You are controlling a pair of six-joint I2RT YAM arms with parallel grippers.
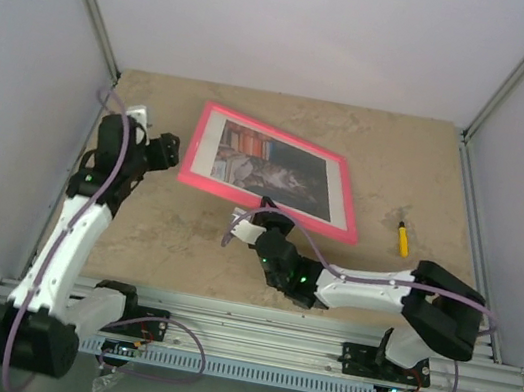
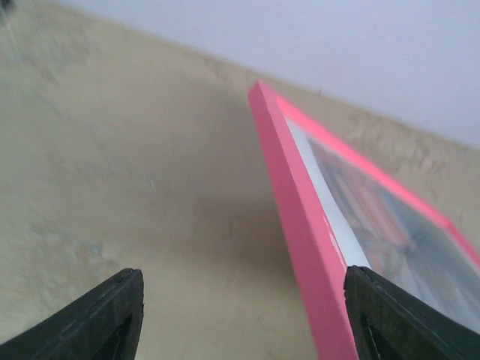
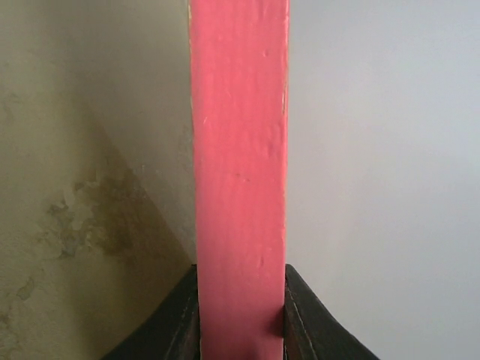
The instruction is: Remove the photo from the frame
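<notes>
Facing up, frame (image 1: 196,144) lengthwise roughly left-right

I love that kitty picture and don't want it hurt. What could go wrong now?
The right gripper pinches only a thin edge of the frame, so it could slip or twist. The left gripper is open beside it, not holding, so nothing steadies that side. If the frame drops, the photo inside could get bent.

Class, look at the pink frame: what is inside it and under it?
Inside the frame sits the photo, a cat among books with a white border. Its back and whatever lies beneath are covered; only the table shows around it.
</notes>
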